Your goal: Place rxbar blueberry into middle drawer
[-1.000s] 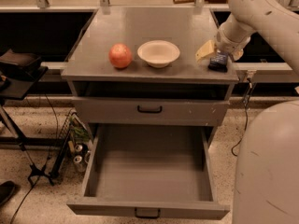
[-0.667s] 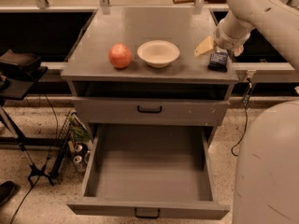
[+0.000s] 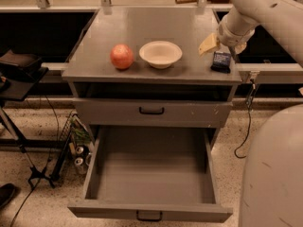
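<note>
End effector over snack bar at the desk's right edge; drawer stands open.
The end effector [image 3: 225,48] hangs open at the right front corner of the grey metal desk [image 3: 142,27], just above the far end of the small flat dark blue snack-bar wrapper [image 3: 221,61], which lies on the top. The wide deep grey middle drawer [image 3: 149,211] is pulled out below. A round red-orange apple [image 3: 121,56] sits beside a white bowl [image 3: 160,54].

One gripper [image 3: 223,47] over one rxbar blueberry [image 3: 221,62], one apple [image 3: 121,56], one bowl [image 3: 160,54], one upper drawer [image 3: 189,112], one middle drawer [image 3: 189,211]
</note>
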{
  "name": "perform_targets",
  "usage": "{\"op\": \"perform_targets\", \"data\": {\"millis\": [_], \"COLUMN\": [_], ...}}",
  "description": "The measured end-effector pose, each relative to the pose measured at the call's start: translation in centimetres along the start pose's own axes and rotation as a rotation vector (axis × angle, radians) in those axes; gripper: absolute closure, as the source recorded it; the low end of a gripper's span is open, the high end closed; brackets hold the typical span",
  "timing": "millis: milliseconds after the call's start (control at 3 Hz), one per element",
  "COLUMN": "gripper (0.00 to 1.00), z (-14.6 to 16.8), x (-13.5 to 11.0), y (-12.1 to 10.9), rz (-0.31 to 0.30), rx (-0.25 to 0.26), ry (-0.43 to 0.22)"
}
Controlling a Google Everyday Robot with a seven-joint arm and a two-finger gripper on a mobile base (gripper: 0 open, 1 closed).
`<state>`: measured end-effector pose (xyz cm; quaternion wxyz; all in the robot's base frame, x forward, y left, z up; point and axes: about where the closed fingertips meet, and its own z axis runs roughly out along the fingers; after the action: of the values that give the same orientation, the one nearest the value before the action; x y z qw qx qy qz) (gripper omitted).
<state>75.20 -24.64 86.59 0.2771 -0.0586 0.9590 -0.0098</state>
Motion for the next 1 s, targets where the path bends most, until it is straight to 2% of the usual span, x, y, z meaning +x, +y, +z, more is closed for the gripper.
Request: {"op": "perform_targets", "data": {"millis": [333,667,1000], "gripper": [0.39,0.4,0.32], "z": [0.0,0.06,0.55], "x": [0.01,0.16,0.9], "y": [0.0,-0.03,-0.25], "rz": [0.0,0.003,0.015], "rx": [0.0,-0.001,-0.006], "ry": [0.0,0.005,0.025]}}
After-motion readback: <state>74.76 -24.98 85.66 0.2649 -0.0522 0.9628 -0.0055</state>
